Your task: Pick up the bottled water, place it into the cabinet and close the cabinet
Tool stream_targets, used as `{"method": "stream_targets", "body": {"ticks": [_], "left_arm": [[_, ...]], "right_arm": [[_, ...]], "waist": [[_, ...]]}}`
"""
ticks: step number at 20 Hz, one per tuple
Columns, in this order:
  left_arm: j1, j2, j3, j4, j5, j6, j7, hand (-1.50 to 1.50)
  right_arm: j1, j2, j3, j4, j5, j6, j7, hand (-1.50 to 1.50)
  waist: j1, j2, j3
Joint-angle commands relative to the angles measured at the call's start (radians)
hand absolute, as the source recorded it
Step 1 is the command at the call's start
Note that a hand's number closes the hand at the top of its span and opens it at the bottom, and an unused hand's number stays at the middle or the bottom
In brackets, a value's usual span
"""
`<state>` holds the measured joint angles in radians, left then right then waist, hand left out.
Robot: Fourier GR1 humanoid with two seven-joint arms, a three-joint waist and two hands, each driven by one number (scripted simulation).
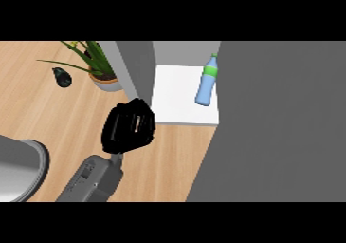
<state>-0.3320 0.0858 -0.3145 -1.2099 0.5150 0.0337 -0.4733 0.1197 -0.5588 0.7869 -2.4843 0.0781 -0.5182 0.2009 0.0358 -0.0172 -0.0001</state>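
Your left hand [128,126], seemingly relaxed and holding nothing, sits at the cabinet's left wall edge; one bottled water [207,81] lies inside, one plant [98,66] left.

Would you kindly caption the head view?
Bottled water lies inside the open cabinet; left hand at its left wall.

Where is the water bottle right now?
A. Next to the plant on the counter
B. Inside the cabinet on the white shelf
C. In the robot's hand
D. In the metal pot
B. The water bottle stands on the cabinet's white shelf, with no hand holding it.
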Motion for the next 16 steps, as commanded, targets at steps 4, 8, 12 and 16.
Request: {"method": "stream_targets", "body": {"ticks": [4,8,12,16], "left_arm": [[0.301,0.104,-0.038,-0.349,0.029,-0.008,0.046,1.50],[0.440,0.165,-0.050,-0.506,0.010,0.009,0.044,1.50],[0.563,0.254,0.021,-0.593,0.069,-0.046,0.038,1.50],[0.696,0.314,0.054,-0.735,0.101,-0.081,0.038,1.50]], "right_arm": [[-0.103,0.012,0.112,-0.110,-0.026,0.105,0.139,1.50],[-0.169,0.046,0.132,-0.113,-0.039,0.136,0.196,1.50],[-0.214,0.113,0.189,-0.105,0.026,0.107,0.269,1.50],[-0.320,0.214,0.143,0.002,0.016,0.099,0.311,1.50]], "waist": [[0.012,0.005,-0.002],[0.004,0.007,-0.002],[-0.008,0.005,-0.004],[-0.001,0.009,-0.003]]}}
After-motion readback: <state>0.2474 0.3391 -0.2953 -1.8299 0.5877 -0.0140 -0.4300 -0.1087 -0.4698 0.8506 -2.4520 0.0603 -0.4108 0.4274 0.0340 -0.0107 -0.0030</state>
